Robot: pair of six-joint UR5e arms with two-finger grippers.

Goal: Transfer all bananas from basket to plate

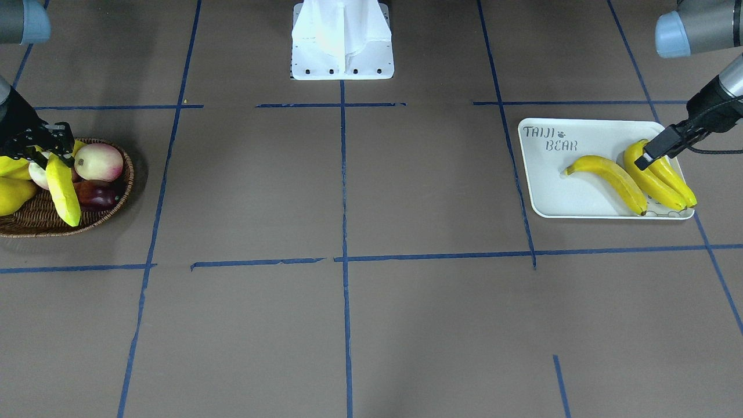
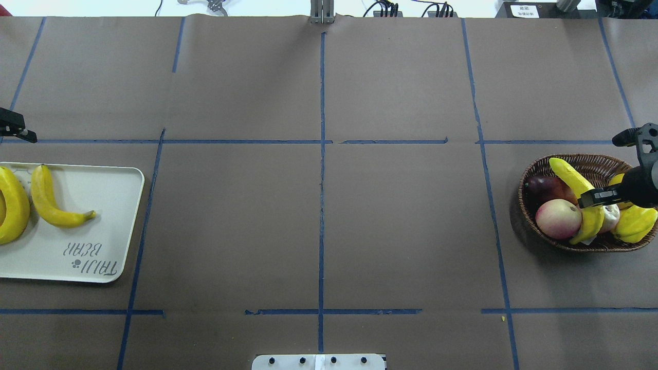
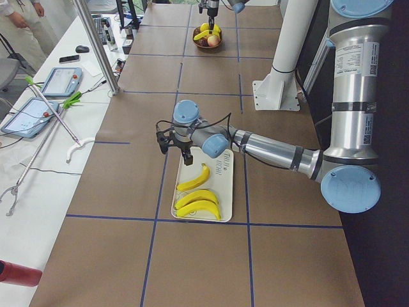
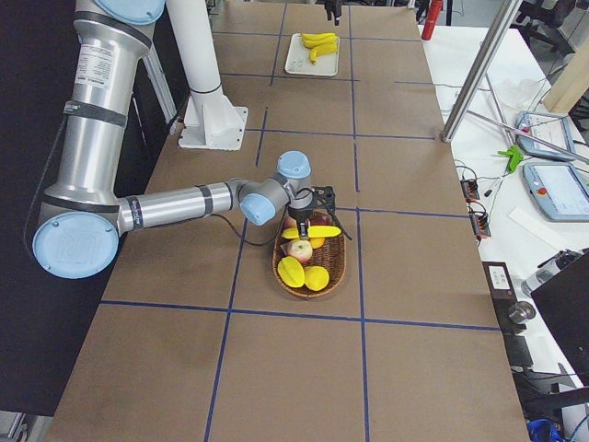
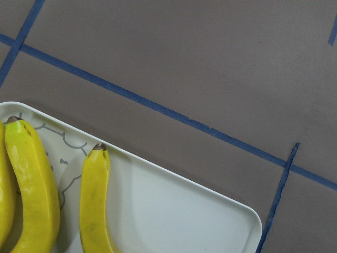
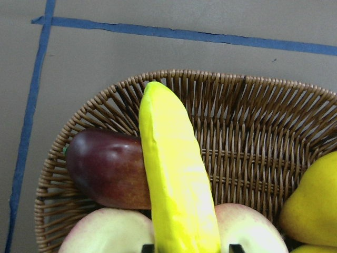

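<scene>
— The right gripper [image 2: 591, 198] is closing its jaws around the middle of the last banana [image 2: 568, 177], which lies across the apples [image 2: 558, 218] in the basket [image 2: 529, 169] by the table's right edge.

— And three bananas [image 1: 609, 177] sit on the plate [image 1: 557, 191] near the table's left edge. The left gripper [image 1: 647, 159] hovers over them, and its jaws are wide open.

— So this looks like the pick of number four. Next it wants a clean lift clear of the rim, then a long carry across the table, maybe a hand-over.
</scene>
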